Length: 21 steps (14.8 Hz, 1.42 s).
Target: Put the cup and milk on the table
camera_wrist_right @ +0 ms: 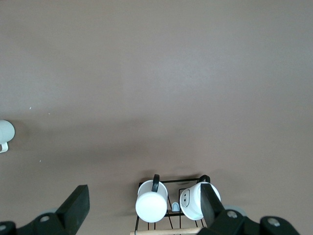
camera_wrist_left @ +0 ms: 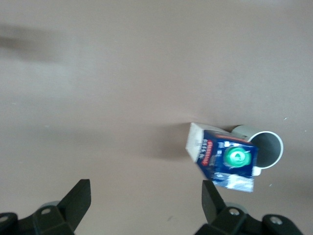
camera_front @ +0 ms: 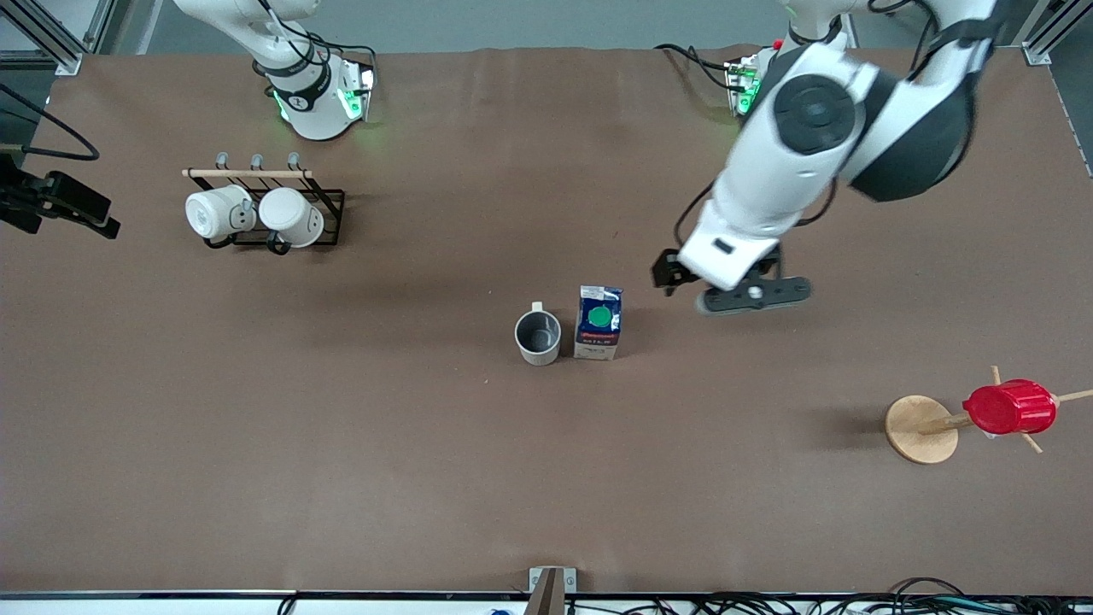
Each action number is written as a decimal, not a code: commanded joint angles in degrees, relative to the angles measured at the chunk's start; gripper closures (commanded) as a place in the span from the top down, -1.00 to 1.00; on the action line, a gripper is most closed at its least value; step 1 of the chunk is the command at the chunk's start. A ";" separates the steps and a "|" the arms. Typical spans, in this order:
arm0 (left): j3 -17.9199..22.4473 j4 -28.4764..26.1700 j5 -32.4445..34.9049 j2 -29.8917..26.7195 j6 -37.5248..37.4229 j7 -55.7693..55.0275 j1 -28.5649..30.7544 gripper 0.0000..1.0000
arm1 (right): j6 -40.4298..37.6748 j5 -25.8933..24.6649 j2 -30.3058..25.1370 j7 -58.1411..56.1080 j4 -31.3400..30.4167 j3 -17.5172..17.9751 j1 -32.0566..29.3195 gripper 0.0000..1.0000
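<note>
The cream-white cup (camera_front: 538, 336) stands upright on the brown table (camera_front: 341, 461) near its middle, its grey inside showing. The dark blue milk (camera_front: 598, 323) with the green cap stands upright right beside it, toward the left arm's end. Both show in the left wrist view, the milk (camera_wrist_left: 226, 157) and the cup (camera_wrist_left: 266, 147). My left gripper (camera_front: 750, 295) hangs over bare table beside the milk, toward the left arm's end; it is open and empty (camera_wrist_left: 145, 203). My right gripper (camera_wrist_right: 144, 208) is open and empty over the mug rack, at the left edge of the front view.
A black wire rack (camera_front: 265, 213) with two white mugs stands toward the right arm's end, also in the right wrist view (camera_wrist_right: 171, 205). A red ribbed cup (camera_front: 1009, 407) hangs on a wooden stand (camera_front: 920, 429) toward the left arm's end.
</note>
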 commanded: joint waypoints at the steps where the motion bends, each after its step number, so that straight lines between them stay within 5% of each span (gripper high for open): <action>1: -0.35 -7.18 -5.64 -8.86 -1.26 8.98 5.77 1.00 | 0.46 0.61 -0.56 -0.41 -0.79 0.56 -0.93 1.00; 9: 3.25 -7.54 -7.94 -12.82 -4.78 20.24 8.42 1.00 | 0.46 0.61 -0.56 -0.41 -0.79 0.56 -0.85 1.00; 12: 15.88 -7.10 -7.85 -14.05 -6.63 25.44 -0.09 1.00 | 0.29 0.61 -0.56 -0.41 -0.79 0.56 -0.85 1.00; 15: 22.40 -4.47 -7.85 -14.93 -9.52 27.91 -4.14 1.00 | 0.20 0.61 -0.56 -0.59 -0.79 0.56 -0.93 1.00; 21: 24.09 -0.78 -7.59 -15.99 -13.30 29.05 -4.59 1.00 | -0.15 0.53 -0.56 -2.26 -0.79 0.47 -0.93 1.00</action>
